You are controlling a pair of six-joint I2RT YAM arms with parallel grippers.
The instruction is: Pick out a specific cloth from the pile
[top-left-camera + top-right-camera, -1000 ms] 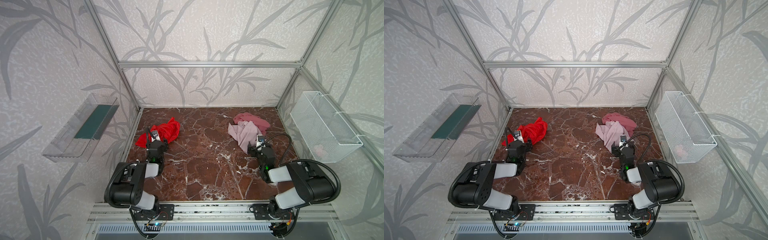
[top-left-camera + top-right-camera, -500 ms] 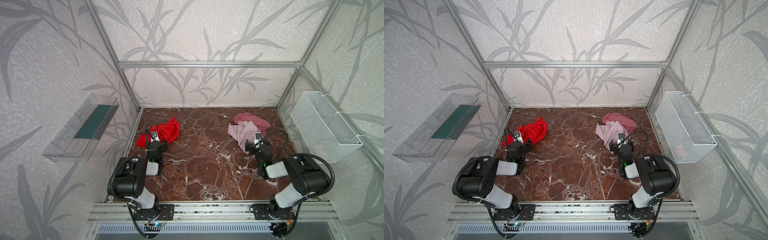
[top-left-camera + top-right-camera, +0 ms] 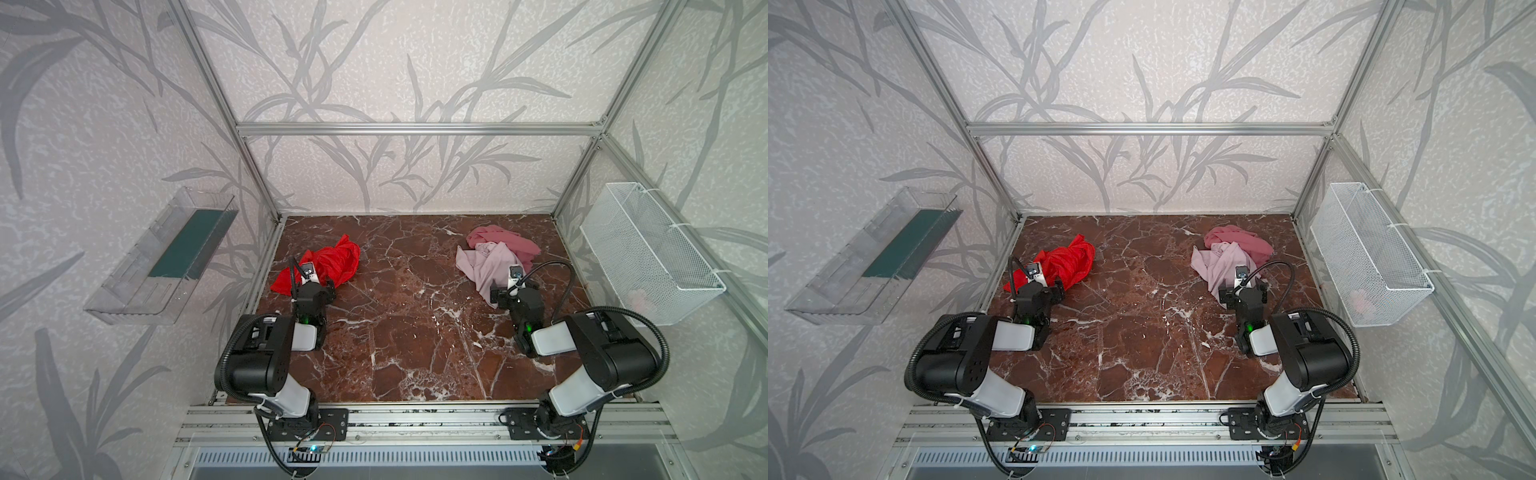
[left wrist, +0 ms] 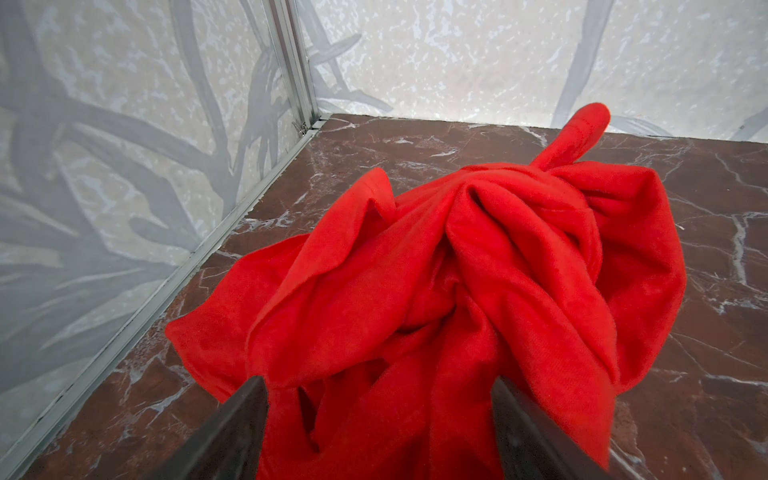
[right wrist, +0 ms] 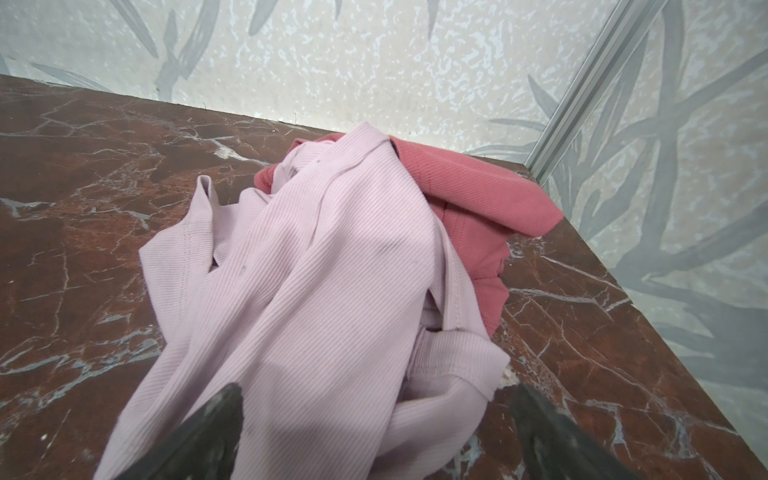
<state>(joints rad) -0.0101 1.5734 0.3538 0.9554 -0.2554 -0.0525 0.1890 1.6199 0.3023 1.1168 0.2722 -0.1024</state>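
1. The red cloth [image 3: 332, 266] lies crumpled on the left of the marble table [image 3: 415, 332], close to the left wall and well apart from the pile [image 3: 494, 257]
2. The pile sits far right on the table, with a lilac cloth [image 5: 311, 291] draped over a rose cloth [image 5: 478, 195]
3. The left gripper [image 4: 376, 386] is low at the red cloth's near edge; its jaws are spread wide and released, with red folds lying between them
4. The right gripper [image 5: 378, 390] is at the lilac cloth's near end, its jaws also wide apart and released
5. A white wire basket [image 3: 648, 257] hangs on the right wall and a clear tray [image 3: 137, 291] on the left wall
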